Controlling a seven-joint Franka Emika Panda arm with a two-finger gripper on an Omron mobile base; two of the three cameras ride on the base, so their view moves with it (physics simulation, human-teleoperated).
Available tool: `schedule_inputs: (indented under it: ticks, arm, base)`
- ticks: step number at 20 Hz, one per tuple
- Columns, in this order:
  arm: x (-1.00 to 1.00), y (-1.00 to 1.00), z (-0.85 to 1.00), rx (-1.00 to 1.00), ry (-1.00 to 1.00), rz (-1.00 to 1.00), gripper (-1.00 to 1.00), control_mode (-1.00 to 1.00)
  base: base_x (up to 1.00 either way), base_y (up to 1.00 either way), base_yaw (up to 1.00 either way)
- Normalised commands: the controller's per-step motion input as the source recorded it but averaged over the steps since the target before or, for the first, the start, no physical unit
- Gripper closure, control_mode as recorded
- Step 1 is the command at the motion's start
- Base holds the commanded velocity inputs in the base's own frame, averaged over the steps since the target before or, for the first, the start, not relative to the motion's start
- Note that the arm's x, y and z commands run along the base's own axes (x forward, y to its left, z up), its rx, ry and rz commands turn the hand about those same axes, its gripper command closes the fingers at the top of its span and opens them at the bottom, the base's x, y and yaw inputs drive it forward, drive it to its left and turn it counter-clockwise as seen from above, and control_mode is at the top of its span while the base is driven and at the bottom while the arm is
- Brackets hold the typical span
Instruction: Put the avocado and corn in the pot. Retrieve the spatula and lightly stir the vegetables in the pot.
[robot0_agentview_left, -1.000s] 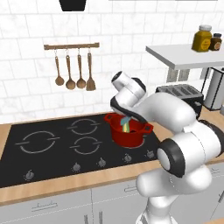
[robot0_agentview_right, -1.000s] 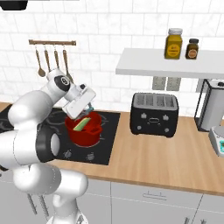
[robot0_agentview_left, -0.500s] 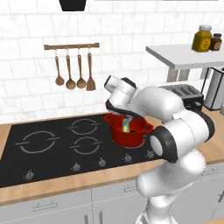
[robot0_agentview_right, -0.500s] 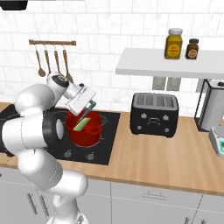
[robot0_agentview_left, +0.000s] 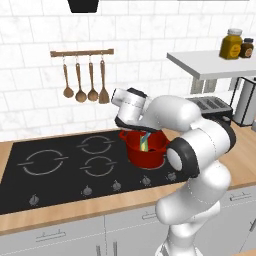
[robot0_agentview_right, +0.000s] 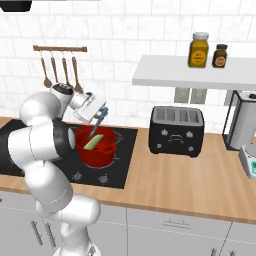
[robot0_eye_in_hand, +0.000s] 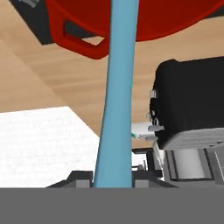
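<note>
One gripper (robot0_agentview_right: 102, 114) clamps the spatula (robot0_agentview_right: 97, 126); arm has swung left, blade in pot (robot0_agentview_right: 97, 148) beside corn (robot0_agentview_right: 93, 141); stirring underway.

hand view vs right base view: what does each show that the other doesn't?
Hand view alone: the spatula close up as a long light-blue shaft rising between the tool tips, and a pot handle close up. Right base view alone: corn lying in the pot, hanging wooden utensils, shelf jars. Both: spatula, red pot, black toaster, wooden counter.
</note>
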Motion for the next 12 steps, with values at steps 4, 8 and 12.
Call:
schedule_inputs:
  ticks: [4, 8, 12]
  arm:
    - [0.0, -0.02, 0.54, 0.0, 0.14, 0.13, 1.0, -1.0]
    - [0.0, -0.06, 0.45, -0.02, 0.2, 0.12, 1.0, -1.0]
    - [0.0, -0.11, 0.09, -0.09, 0.24, 0.13, 1.0, -1.0]
  base:
    - [0.0, 0.0, 0.0]
    - [0.0, 0.0, 0.0]
    - [0.0, 0.0, 0.0]
